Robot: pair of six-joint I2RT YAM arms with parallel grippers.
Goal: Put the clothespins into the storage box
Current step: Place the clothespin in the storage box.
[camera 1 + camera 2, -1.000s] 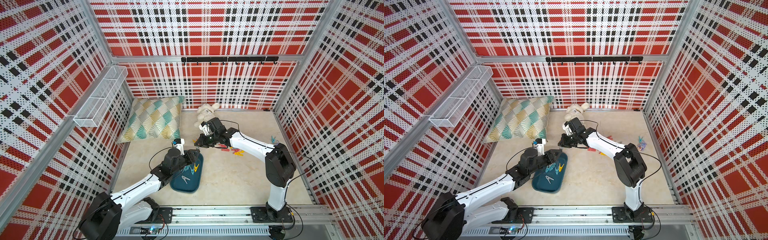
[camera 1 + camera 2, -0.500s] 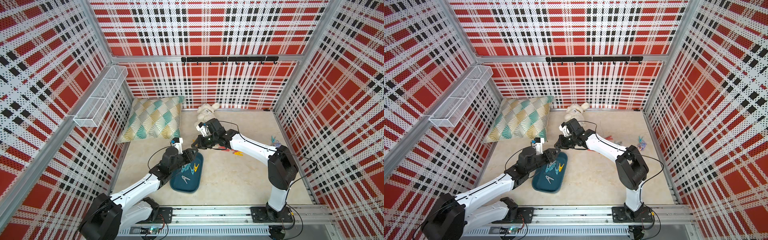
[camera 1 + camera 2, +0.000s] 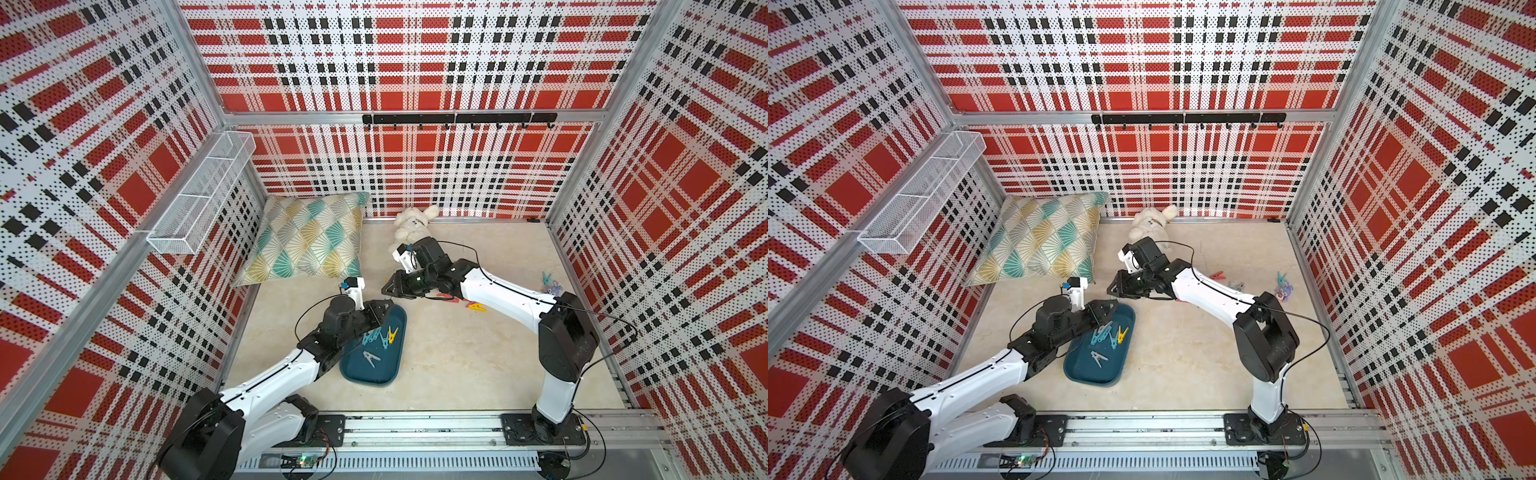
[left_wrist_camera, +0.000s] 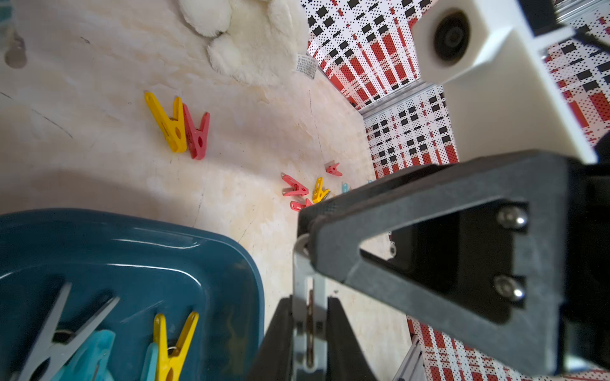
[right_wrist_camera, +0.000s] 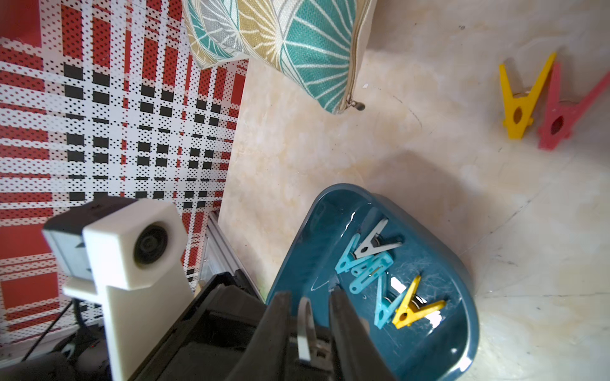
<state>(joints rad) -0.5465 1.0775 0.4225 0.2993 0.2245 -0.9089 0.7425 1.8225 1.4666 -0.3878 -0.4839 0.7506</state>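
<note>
A grey clothespin hangs over the far end of the teal storage box, passed between both arms. My left gripper is shut on one end of it. My right gripper stands open around the other end of the pin, with gaps on both sides. In both top views the left gripper and right gripper nearly touch tip to tip. Several blue, grey and yellow clothespins lie in the box. A yellow pin and a red pin lie on the floor nearby.
A patterned pillow lies at the back left and a white plush toy at the back wall. More pins are scattered on the floor to the right, one teal by the right wall. A wire basket hangs on the left wall.
My right gripper carried the grey pin a little towards the left one and loosened its jaws. My left gripper closed on the pin.
</note>
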